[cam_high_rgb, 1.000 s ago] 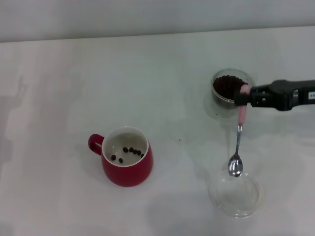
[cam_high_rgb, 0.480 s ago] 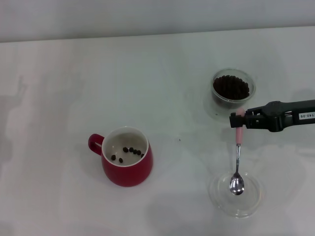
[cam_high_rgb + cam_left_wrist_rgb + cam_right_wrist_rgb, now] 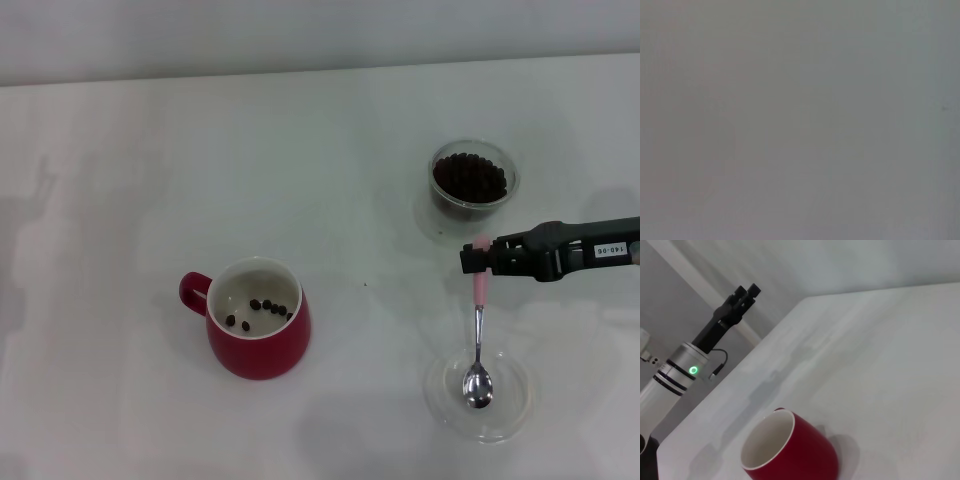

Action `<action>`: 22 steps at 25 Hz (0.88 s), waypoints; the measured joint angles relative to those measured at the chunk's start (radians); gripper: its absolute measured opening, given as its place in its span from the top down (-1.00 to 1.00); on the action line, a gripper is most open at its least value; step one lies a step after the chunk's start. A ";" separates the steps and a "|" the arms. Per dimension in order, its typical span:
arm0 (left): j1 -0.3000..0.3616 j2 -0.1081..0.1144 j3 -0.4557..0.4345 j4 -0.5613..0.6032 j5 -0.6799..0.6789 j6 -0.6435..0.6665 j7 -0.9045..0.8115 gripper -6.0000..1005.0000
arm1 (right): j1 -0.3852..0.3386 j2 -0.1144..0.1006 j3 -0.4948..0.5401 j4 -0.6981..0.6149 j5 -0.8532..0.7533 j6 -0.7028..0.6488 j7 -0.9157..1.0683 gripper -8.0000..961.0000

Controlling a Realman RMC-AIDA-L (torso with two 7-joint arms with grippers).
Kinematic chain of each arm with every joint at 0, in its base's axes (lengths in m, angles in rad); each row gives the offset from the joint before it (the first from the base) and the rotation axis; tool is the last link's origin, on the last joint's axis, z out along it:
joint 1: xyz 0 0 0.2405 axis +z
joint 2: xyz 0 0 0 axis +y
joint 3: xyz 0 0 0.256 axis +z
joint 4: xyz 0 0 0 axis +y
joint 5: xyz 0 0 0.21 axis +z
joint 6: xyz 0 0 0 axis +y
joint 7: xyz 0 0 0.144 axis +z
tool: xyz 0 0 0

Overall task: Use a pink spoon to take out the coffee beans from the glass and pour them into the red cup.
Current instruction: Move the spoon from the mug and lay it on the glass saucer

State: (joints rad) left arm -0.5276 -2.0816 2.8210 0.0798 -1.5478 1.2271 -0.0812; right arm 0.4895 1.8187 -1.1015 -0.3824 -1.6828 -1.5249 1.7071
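1. Pinched at the top of its pale handle by the right gripper (image 3: 478, 256), pink spoon (image 3: 478, 335) hanging straight down, silver bowl resting inside the shallow clear glass dish (image 3: 515, 405) at the near right of the white table (image 3: 150, 150). Spoon bowl looking empty.
2. Clamped tight on the spoon handle, right gripper reaching in level from the right edge of the head view, between the dish and the glass.
3. Left of the dish and well apart from it, red cup (image 3: 260, 335) standing upright, loop handle to the left, a few coffee beans (image 3: 262, 308) scattered on its white inside. Same cup (image 3: 790, 450) seen close in the right wrist view.
4. Beyond the right gripper, glass (image 3: 471, 182) upright and still well filled with dark beans.
5. Farthest off, left gripper (image 3: 742, 297) raised beyond the table's edge, seen only in the right wrist view, fingers wide open, holding nothing. Left wrist view showing only blank grey surface.
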 joint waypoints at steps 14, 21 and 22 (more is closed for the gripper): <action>0.000 -0.002 0.000 0.003 0.000 0.000 -0.005 -0.77 | -0.003 0.004 0.006 0.021 -0.016 0.021 0.066 0.67; 0.001 -0.003 0.000 0.005 0.000 0.000 -0.007 -0.78 | -0.004 0.004 -0.002 0.023 -0.028 0.020 0.122 0.68; 0.001 -0.003 0.000 0.005 0.000 0.000 -0.007 -0.78 | -0.002 0.004 -0.004 0.026 -0.029 0.020 0.126 0.68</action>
State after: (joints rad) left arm -0.5267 -2.0847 2.8211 0.0844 -1.5478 1.2272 -0.0885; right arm 0.4875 1.8223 -1.1055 -0.3560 -1.7113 -1.5047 1.8334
